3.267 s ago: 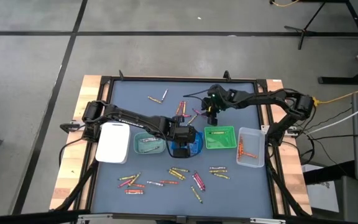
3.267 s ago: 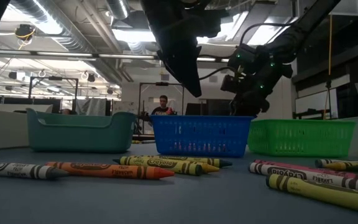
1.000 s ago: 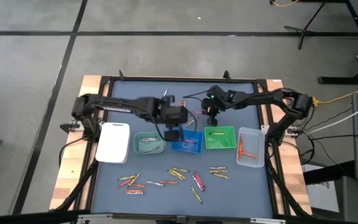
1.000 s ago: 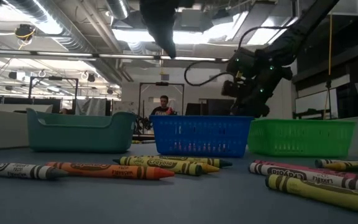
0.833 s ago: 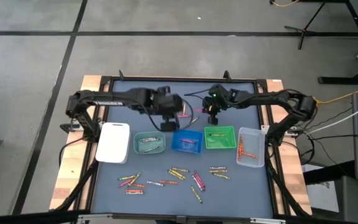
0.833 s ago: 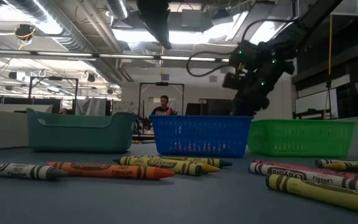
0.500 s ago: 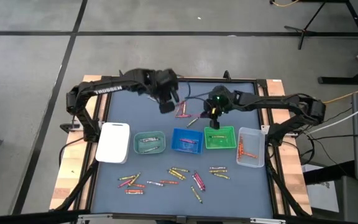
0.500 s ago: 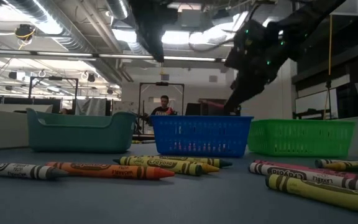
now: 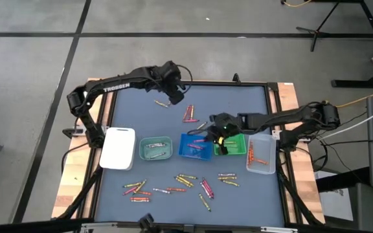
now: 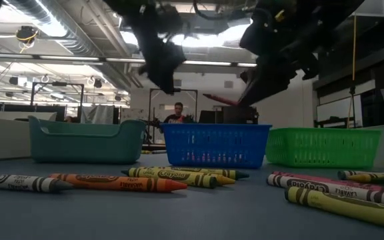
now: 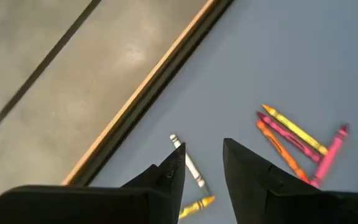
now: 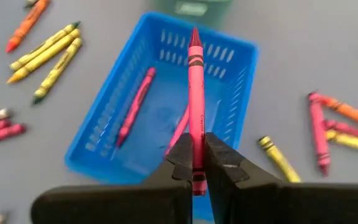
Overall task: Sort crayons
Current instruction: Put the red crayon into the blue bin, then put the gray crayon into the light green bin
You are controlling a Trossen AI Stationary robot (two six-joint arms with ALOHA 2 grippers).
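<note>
Right gripper pinches a pink crayon by its lower end; the butt of the stick is buried between the fingers. It hangs over the blue tray, mid-table, tip aimed toward that tray. Two more pink crayons lie inside; one is half covered by the held stick. In the high view the gripper blocks the tray's right edge and the near-left part of the green tray.

Left gripper is at the far left of the table, fingers spread with nothing between them, above a grey crayon and a yellow crayon, the latter partly hidden behind a finger. In the high view this gripper sits by the far rim.

Loose crayons lie far-centre; a larger scatter lies along the near side, colours hard to separate from above.

Teal tray holds small sticks, too small to identify. Clear tray at right holds orange-red ones. White tray: contents not visible.

Low view: both arms are dark silhouettes against ceiling lights. A person stands far behind, mostly hidden by the blue tray.
</note>
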